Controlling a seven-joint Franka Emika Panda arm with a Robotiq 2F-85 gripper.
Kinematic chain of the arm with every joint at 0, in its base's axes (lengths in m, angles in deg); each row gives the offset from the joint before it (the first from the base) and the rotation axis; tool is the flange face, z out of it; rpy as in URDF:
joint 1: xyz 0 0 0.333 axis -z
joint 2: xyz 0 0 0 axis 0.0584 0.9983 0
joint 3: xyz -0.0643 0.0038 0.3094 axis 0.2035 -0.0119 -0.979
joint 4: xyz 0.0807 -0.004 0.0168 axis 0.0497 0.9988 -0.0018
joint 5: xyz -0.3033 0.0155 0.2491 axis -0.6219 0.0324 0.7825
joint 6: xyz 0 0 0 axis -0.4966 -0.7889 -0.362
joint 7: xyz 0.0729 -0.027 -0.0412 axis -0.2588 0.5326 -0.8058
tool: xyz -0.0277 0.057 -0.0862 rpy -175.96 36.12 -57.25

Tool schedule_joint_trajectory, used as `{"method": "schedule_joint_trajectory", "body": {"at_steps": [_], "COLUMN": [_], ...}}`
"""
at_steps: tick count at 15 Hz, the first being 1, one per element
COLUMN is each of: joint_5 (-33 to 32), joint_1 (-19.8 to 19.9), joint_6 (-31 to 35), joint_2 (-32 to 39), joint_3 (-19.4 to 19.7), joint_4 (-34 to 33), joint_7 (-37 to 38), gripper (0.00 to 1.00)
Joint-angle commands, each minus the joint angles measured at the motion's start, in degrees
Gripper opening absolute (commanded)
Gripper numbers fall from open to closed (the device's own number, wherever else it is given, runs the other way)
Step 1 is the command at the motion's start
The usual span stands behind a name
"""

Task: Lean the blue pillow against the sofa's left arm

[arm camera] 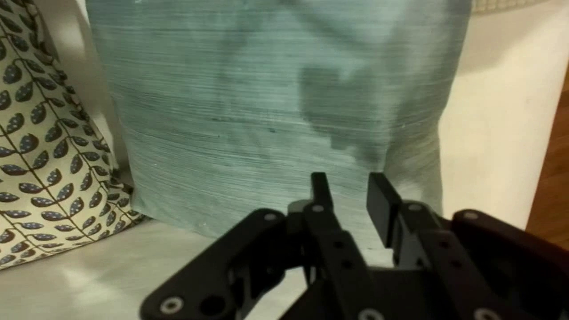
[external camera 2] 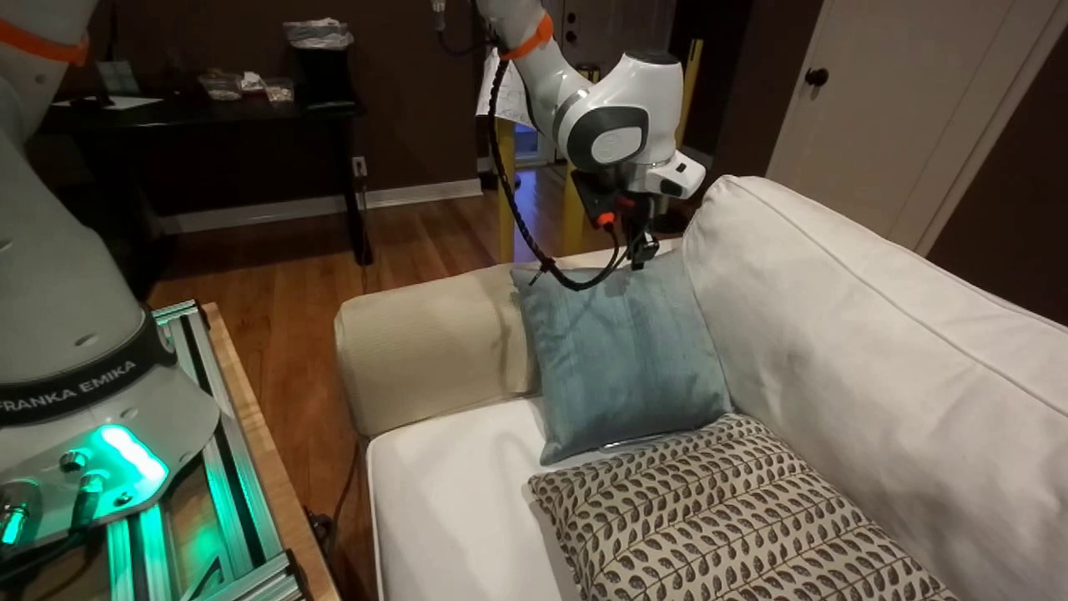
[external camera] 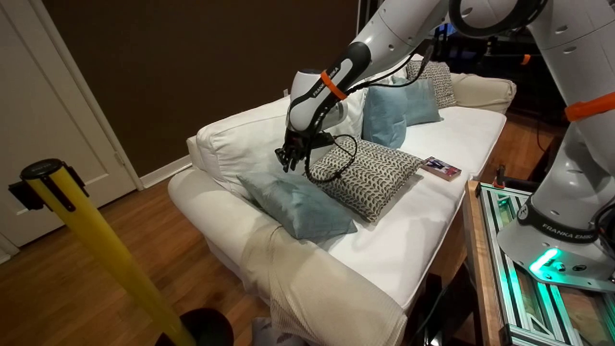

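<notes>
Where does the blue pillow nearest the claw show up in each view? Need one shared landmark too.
In an exterior view: the blue pillow is just below centre, the leaf-patterned pillow to its right.
In an exterior view: the blue pillow is right of centre, the leaf-patterned pillow below it.
Wrist view: the blue pillow fills the upper middle, the leaf-patterned pillow to its left.
Shared landmark: that leaf-patterned pillow.

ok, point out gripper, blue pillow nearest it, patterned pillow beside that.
Gripper [arm camera: 348,183]: wrist view, between its tips.
Blue pillow [external camera 2: 626,359]: in an exterior view, middle of its face.
Patterned pillow [external camera: 369,175]: in an exterior view, middle of upper face.
</notes>
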Motion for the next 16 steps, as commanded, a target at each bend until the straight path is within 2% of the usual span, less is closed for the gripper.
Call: {"method": "schedule_joint_trajectory", "body": {"at_steps": [1,4,6,10,16], "joint_5": [-1.1,-7.0,-12.4,-23.5,-38.6], "joint_1": [-1.2,-4.3,-5.1,-4.4,-2.1], "joint_6": [-3.9,-10.1,-15.2,-20.1,-14.6], "joint_2": [-3.4,-9.0,-13.4,-24.4,-43.1], "joint_3": [1.3,7.7,10.9,13.3,13.6], "joint_4": [1.3,6.2,10.3,21.3,38.1], "joint_7": [-1.0,1.8,1.1,-4.0,-6.6], "gripper": [0.62,0.84,0.98,1.0,1.0]}}
